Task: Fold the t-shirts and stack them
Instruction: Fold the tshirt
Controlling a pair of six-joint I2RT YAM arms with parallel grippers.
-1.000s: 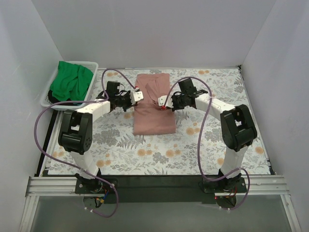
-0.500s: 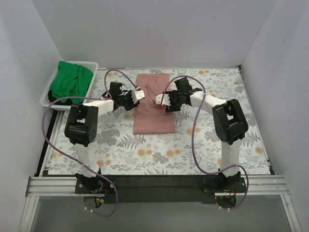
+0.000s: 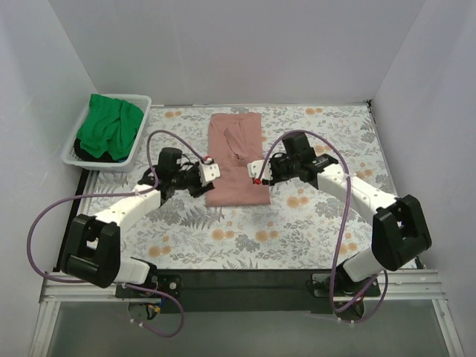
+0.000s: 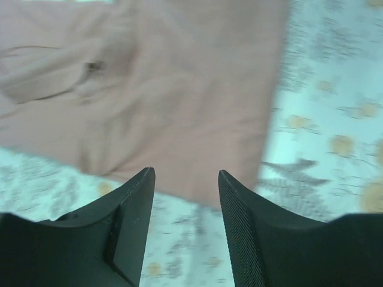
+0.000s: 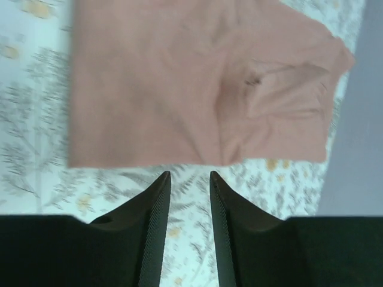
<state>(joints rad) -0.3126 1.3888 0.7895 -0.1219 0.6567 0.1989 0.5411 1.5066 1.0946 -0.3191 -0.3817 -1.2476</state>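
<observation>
White walls (image 3: 223, 52) stand around a table. A flower cloth (image 3: 297, 223) covers the table.

The pink shirt (image 3: 236, 160) lies flat on the cloth in the middle. It is folded into a long shape, and a sleeve is folded over on top of it. The green shirt (image 3: 110, 126) is not folded. It sits bunched up in a white basket (image 3: 73, 147) at the far left corner, well apart from the pink shirt.

The left claw (image 3: 210, 172) is at the left edge of the pink shirt, close to its near end. Its two fingers (image 4: 128, 209) are spread apart and nothing is between them. From its own camera, the shirt's edge shows in the gap between the tips.

The right claw (image 3: 254, 172) is at the right edge of the pink shirt, across from the left claw. Its fingers (image 5: 154, 209) are a little apart and hold nothing. From its own camera, the tips are over the flower cloth, just beside the shirt's edge.

Purple cables (image 3: 44, 223) loop from both arms.
</observation>
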